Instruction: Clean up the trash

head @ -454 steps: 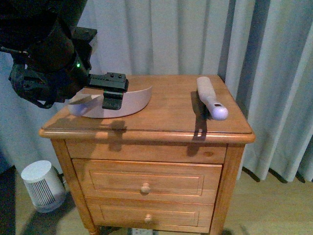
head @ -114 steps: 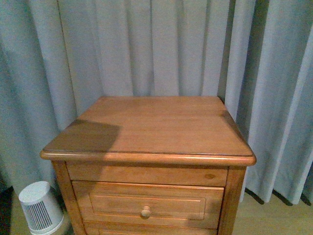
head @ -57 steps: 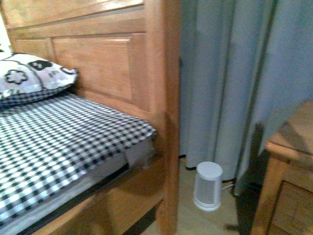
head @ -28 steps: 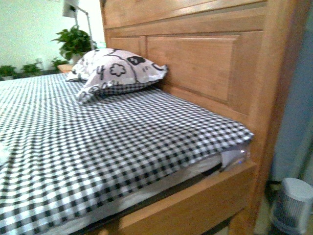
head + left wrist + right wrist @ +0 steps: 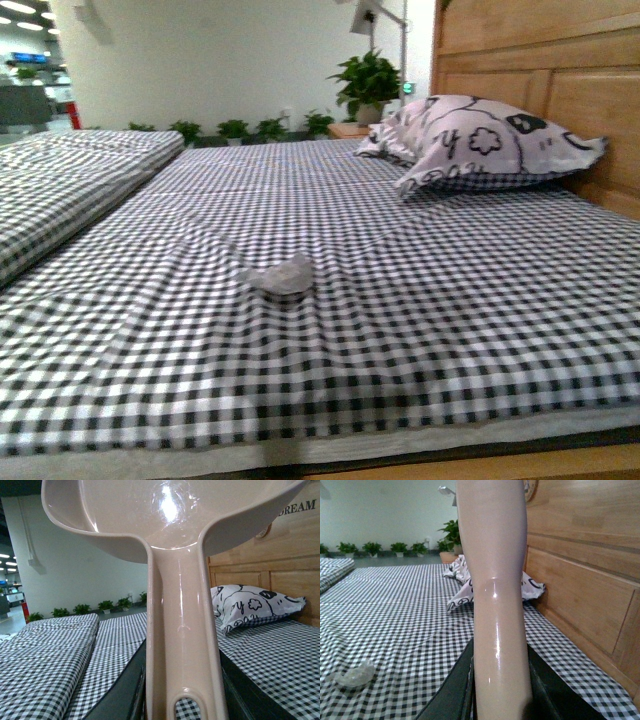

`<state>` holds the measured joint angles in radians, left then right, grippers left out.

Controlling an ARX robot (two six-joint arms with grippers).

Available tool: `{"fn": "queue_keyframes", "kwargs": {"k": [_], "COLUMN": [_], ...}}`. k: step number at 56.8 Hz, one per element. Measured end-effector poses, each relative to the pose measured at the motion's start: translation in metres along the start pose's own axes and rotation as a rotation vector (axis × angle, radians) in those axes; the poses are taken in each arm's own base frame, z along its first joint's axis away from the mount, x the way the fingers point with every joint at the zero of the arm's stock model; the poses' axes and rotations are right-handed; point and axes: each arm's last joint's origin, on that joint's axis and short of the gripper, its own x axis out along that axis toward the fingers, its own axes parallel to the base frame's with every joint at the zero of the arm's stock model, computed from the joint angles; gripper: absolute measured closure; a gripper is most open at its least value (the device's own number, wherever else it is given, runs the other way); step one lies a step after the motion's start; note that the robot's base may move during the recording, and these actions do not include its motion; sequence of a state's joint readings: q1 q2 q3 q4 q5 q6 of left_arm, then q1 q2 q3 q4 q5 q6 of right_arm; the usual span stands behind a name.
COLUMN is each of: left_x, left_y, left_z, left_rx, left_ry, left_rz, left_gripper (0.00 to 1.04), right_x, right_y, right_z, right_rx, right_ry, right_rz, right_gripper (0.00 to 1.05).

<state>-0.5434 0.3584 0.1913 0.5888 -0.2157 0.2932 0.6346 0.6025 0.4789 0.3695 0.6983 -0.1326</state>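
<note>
since half a second ago the front view has swung off the headboard [image 5: 540, 45] onto the open bed, and the trash [image 5: 278, 275] now shows: a crumpled white wad lying on the checked bed surface [image 5: 450, 300], well apart from the pillow [image 5: 490, 140]. left jaws clamp the dustpan [image 5: 180, 620] handle; right jaws grip a beige tool handle [image 5: 497, 605]. this looks like the approach step; next, both tools need lowering beside the wad, dustpan lip flat.

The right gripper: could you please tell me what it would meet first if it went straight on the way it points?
Probably the patterned pillow, showing either side of the beige handle the right gripper holds; depth is unclear, so it might pass above.
</note>
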Motion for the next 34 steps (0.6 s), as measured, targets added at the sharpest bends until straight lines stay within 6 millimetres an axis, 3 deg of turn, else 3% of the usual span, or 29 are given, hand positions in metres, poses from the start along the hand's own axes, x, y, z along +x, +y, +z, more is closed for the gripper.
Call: {"fn": "queue_keyframes", "kwargs": {"k": [6,14,17,20,34], "left_x": [0.0,0.016,0.021,0.032,0.073], "left_y": [0.0,0.005,0.014,0.021,0.041], "left_z": [0.0,0.001,-0.009,-0.025,-0.057], "left_rx": [-0.001,-0.059,-0.052,-0.044,0.12], "left_ry": [0.005,0.454,0.62,0.713,0.828], "left_rz": [0.0,0.185,0.227,0.197,-0.071], "left_gripper": [0.77,0.77,0.77,0.78,0.78], "right_x": [0.0,-0.001,-0.001,-0.001,-0.001], "right_y": [0.0,-0.002,-0.002,-0.002,-0.002], "right_z": [0.0,0.001,0.001,0.001,0.001], "right_rx": [0.001,0.003,0.004,0.005,0.004], "right_ry": [0.0,-0.002,-0.004,-0.004,-0.005], "right_rz": [-0.006,-0.019,-0.019,-0.019,-0.014], "right_gripper": [0.84,0.84,0.84,0.84,0.84]}}
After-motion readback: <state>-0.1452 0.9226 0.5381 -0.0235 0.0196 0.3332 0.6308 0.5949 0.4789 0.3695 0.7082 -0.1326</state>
